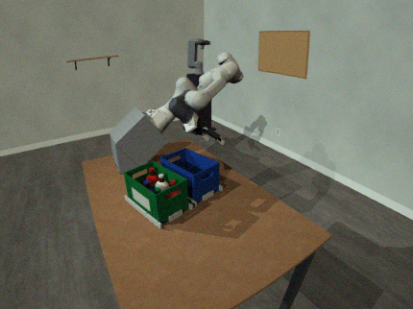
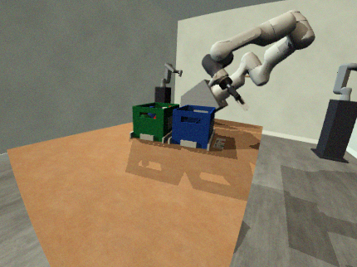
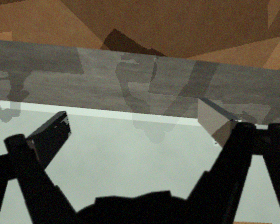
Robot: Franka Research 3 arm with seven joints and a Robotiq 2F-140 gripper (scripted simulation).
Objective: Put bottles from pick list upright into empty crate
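Note:
A green crate (image 1: 144,200) (image 2: 143,127) holds several bottles; I see a red-capped one (image 1: 152,175) and a white one (image 1: 161,183). The blue crate (image 1: 204,178) (image 2: 193,128) beside it is empty. The pick list (image 2: 220,143) is a small paper strip on the table to the right of the blue crate in the exterior view; its lines are too small to read. My gripper (image 1: 218,139) (image 2: 240,99) (image 3: 133,116) is open and empty. It hangs in the air behind and above the blue crate and points out past the table edge toward the floor and wall.
The crates stand on a brown table (image 1: 216,267) (image 2: 104,210). A grey slanted block (image 1: 134,137) (image 2: 199,94) at the arm's base stands right behind the crates. A camera stand (image 2: 336,127) stands on the floor off the table.

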